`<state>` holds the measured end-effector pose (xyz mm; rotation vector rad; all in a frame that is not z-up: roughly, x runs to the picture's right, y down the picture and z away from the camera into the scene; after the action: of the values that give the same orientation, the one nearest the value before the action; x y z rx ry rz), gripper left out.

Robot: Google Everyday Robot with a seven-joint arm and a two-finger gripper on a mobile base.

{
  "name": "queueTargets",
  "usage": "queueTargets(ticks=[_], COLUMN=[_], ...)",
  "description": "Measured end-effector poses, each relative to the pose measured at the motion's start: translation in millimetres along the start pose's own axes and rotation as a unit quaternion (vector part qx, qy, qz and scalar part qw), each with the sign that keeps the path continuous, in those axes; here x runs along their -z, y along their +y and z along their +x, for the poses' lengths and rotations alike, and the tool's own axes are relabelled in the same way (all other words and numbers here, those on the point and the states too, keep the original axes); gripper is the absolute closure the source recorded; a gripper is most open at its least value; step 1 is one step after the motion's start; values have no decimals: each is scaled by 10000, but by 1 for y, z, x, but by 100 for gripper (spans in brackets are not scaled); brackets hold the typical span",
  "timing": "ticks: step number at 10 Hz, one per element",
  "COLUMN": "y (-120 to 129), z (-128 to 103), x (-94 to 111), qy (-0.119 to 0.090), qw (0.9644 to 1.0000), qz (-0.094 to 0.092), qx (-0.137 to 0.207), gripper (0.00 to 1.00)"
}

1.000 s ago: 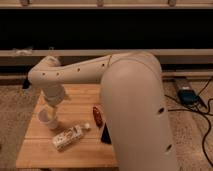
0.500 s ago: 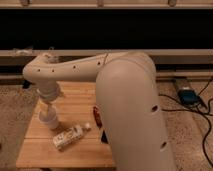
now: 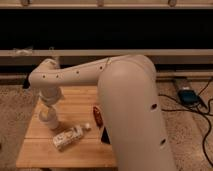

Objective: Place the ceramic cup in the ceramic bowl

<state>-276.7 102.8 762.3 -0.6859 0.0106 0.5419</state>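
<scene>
Cup [image 3: 50, 120]: upright on the left part of the surface [image 3: 35, 150], or just off it. I cannot tell whether its base is touching the wood.

Hand [image 3: 48, 109]: it points down directly over the cup, meeting it at the rim. The wrist hides the contact, so I cannot tell whether the hand is wide, narrow or gripping the cup. I treat the grasp as unconfirmed.

Bottle [image 3: 68, 137]: lies on its side just in front of and to the right of the cup, close to it.

Bowl [image 3: 98, 115]: I cannot make it out. A slim red object shows to the right of the cup. The arm [image 3: 130, 115] covers little or none of it. A small dark object [image 3: 106, 135] sits near the red object at the arm's edge.

Risks, in my judgement:

1. Weak grip. The cup is smooth and tapered, and if it is held only at the rim it may slip or tilt during the lift. A drop onto the wood or into the bowl could chip either piece.
2. Bottle strike. A low carry to the right passes close to the bottle. Clipping it could roll it toward the bowl or off the surface.
3. Blind placement. I cannot make out the bowl from my camera, so I cannot judge its centre. A release over the rim rather than the inside would leave the cup tipped or send it off the edge.
4. Early release. Letting go while high above the bowl risks ceramic hitting ceramic.
</scene>
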Motion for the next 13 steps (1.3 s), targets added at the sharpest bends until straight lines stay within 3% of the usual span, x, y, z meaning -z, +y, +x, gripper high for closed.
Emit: queueTargets(ticks=[4,7,10,11,13], y=[-1,-11,-31,-47,-62], z=[-21,-18,0,15,24], x=[-20,-35,-40,-35,-17], qy=[-47,21,132,188,105], qw=[10000,9999,9997,9996,9999], qz=[31,113,144,150,98], qx=[65,125,139,120,69], gripper=[22,52,80,94,100])
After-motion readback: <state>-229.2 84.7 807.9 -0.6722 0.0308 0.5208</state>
